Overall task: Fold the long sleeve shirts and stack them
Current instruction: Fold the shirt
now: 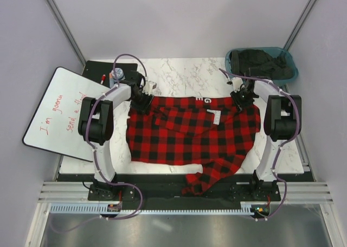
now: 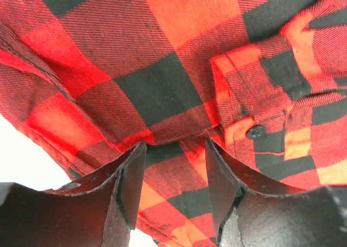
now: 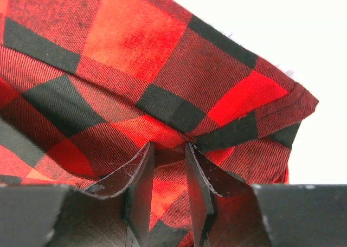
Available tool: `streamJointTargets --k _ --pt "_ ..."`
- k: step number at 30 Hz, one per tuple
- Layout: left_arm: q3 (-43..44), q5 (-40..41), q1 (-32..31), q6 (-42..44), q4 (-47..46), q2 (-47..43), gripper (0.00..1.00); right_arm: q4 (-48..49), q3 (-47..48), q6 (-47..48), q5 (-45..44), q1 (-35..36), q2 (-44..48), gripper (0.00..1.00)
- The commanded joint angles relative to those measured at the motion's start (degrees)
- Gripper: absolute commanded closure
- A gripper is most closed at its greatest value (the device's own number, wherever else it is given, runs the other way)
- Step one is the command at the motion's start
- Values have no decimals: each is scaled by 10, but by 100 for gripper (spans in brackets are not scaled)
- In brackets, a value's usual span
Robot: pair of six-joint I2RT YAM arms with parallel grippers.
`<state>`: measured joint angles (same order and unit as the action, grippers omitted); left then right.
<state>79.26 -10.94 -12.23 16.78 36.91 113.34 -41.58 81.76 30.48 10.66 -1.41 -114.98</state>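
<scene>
Top external: flannel shirt point(image 1: 190, 133) spread flat for folding; left gripper point(image 1: 142, 103) parted astride far edge, right gripper point(image 1: 241, 102) parted over corner.

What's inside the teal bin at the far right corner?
Dark clothing fills the teal bin, heaped to about its rim. The bin's floor and anything under the top layer are covered; the garment count can't be told.

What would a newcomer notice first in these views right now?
The red-and-black flannel shirt spread across the middle of the marble table, one sleeve spilling over the near edge. The left gripper and right gripper sit at its far corners, both part open. A teal bin of dark clothes stands at the far right corner, a whiteboard with red handwriting at the left.
</scene>
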Motion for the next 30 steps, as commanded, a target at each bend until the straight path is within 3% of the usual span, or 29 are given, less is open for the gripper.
streamJointTargets --k 1,5,7,11,16,18,22,24,25,26,30 --pt "84 33 6 23 -24 68 45 52 75 -17 -34 -8 -71 63" --pt "121 19 12 28 -11 66 44 13 143 -21 -10 -9 -67 59" --pt "107 -16 14 45 -8 11 40 -35 150 -10 27 -10 -29 54" --pt "11 -122 15 92 21 -116 32 -106 77 92 87 -22 91 34" --pt "-127 -190 15 201 67 -294 30 -219 -60 243 116 -25 242 32" --pt "-179 -227 14 230 98 -326 30 -238 -133 279 109 -22 284 33" --pt "-241 -336 -13 268 138 -398 32 -228 -226 272 103 -11 313 37" --pt "-289 -337 -107 250 104 -462 30 -197 -258 253 112 -7 313 40" --pt "-305 -312 -152 228 36 -481 29 -190 -262 239 117 -6 310 41" --pt "-326 -274 -242 209 12 -509 28 -186 -258 231 121 -4 303 42" --pt "-324 -209 -435 221 -55 -513 26 -183 -223 198 139 -4 239 47"
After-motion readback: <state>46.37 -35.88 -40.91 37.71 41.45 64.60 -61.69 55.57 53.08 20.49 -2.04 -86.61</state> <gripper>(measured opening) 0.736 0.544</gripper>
